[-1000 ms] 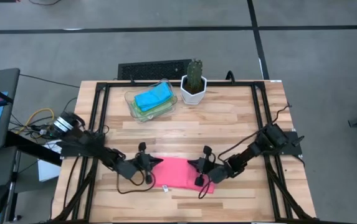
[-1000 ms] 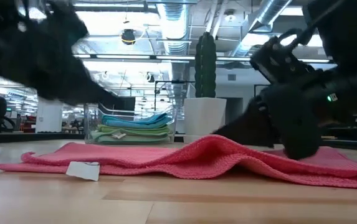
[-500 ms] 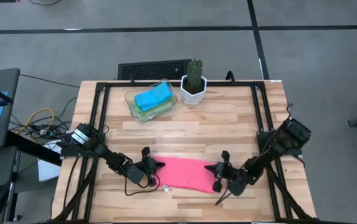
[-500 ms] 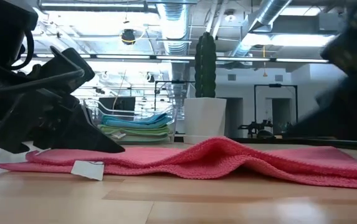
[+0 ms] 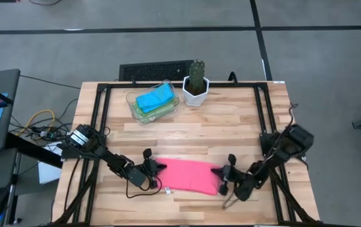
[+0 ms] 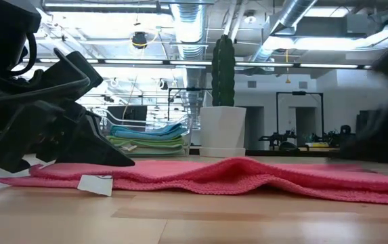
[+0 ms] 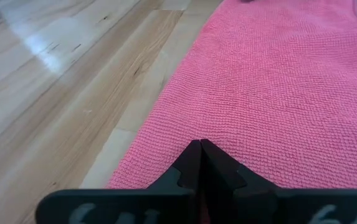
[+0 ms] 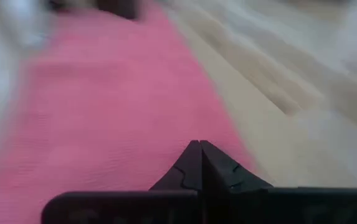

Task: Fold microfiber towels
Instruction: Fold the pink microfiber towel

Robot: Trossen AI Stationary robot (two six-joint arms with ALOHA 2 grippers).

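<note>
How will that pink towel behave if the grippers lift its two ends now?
The pink towel will probably sag in the middle: the low view shows it already humped into a soft ridge. Its knit looks grippy, so it likely will not slip from the shut left gripper or right gripper. It looks light.

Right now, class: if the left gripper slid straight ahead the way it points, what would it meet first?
The left gripper is shut on the pink towel, pointing along it toward the right gripper at the far edge. It would likely just ride over towel first, then meet that gripper.
</note>
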